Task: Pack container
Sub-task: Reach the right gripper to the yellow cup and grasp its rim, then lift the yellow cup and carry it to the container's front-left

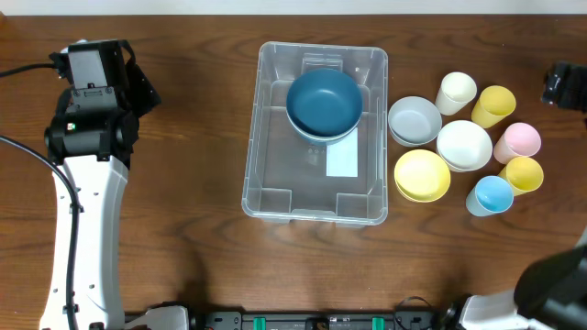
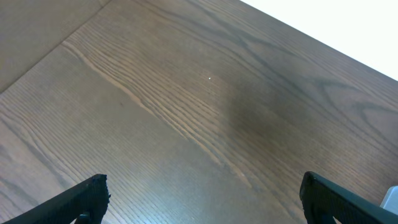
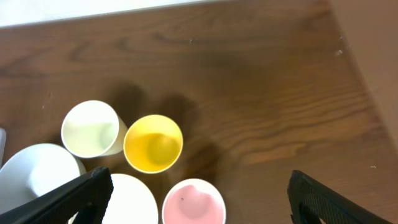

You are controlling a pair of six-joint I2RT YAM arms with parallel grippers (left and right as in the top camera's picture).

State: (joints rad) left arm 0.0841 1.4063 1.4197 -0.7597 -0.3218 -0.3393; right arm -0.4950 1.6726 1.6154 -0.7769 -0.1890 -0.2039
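The clear plastic container stands mid-table with a white label on its bottom and a dark blue bowl inside at its far end. To its right are a grey bowl, a white bowl, a yellow bowl and cups: cream, yellow, pink, a second yellow, blue. My left gripper is open and empty over bare wood, far left of the container. My right gripper is open and empty above the pink cup, with the yellow cup and cream cup beyond it.
The left arm stands at the table's left side. The right arm shows at the far right edge. Bare wood lies between the left arm and the container.
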